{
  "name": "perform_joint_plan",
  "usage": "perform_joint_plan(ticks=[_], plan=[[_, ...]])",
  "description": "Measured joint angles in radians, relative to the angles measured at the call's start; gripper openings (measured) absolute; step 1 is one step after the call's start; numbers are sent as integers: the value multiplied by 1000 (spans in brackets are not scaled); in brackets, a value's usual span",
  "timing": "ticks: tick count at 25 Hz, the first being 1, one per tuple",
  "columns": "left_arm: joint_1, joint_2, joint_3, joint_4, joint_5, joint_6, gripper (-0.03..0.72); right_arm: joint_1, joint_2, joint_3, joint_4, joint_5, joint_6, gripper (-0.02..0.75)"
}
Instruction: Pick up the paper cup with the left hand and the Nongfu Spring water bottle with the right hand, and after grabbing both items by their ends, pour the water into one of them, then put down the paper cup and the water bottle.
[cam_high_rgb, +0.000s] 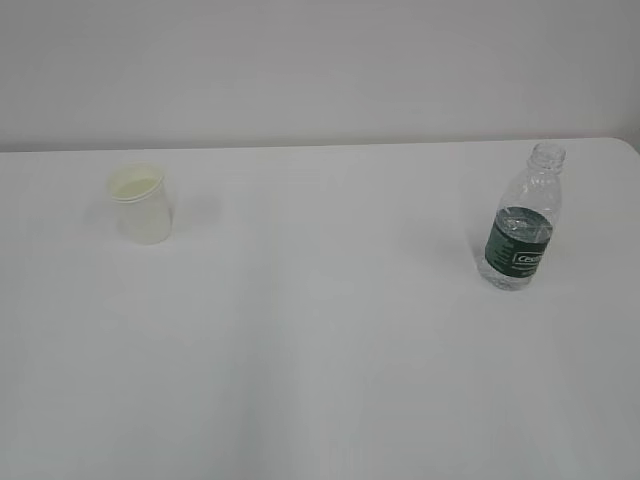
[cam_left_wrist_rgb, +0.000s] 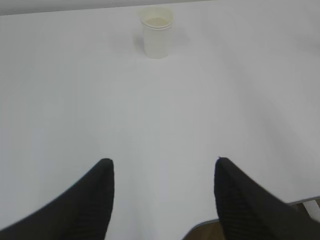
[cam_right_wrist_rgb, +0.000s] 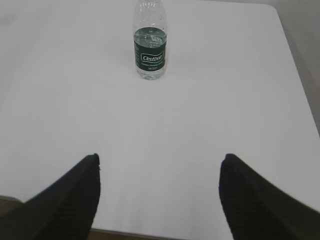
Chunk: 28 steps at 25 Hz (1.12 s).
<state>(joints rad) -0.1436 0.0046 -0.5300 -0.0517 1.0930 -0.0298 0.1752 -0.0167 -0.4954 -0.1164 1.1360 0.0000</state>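
Observation:
The paper cup stands upright at the left of the white table; the left wrist view shows this paper cup far ahead. At the right stands the capless C'estbon water bottle with its dark green label and water up to the label's top edge. The right wrist view has the bottle far ahead, slightly left. My left gripper is open near the table's front edge, nothing between its fingers. My right gripper is open too, empty. Neither arm shows in the exterior view.
The table's front edge shows under the left gripper's fingers, and the table's near edge under the right gripper's. The right table edge runs beside the bottle. A pale wall rises behind the table.

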Motion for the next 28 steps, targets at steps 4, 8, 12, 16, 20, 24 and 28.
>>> perform_joint_plan(ticks=[4, 8, 12, 16, 20, 24, 28], plan=[[0, 0, 0, 0, 0, 0, 450, 0, 0, 0, 0, 2, 0, 554], [0, 0, 0, 0, 0, 0, 450, 0, 0, 0, 0, 2, 0, 524], [0, 0, 0, 0, 0, 0, 448, 0, 0, 0, 0, 2, 0, 479], [0, 0, 0, 0, 0, 0, 430, 0, 0, 0, 0, 2, 0, 470], [0, 0, 0, -4, 0, 0, 412, 0, 0, 0, 0, 2, 0, 469], [0, 0, 0, -6, 0, 0, 408, 0, 0, 0, 0, 2, 0, 468], [0, 0, 0, -8, 0, 0, 407, 0, 0, 0, 0, 2, 0, 468]])
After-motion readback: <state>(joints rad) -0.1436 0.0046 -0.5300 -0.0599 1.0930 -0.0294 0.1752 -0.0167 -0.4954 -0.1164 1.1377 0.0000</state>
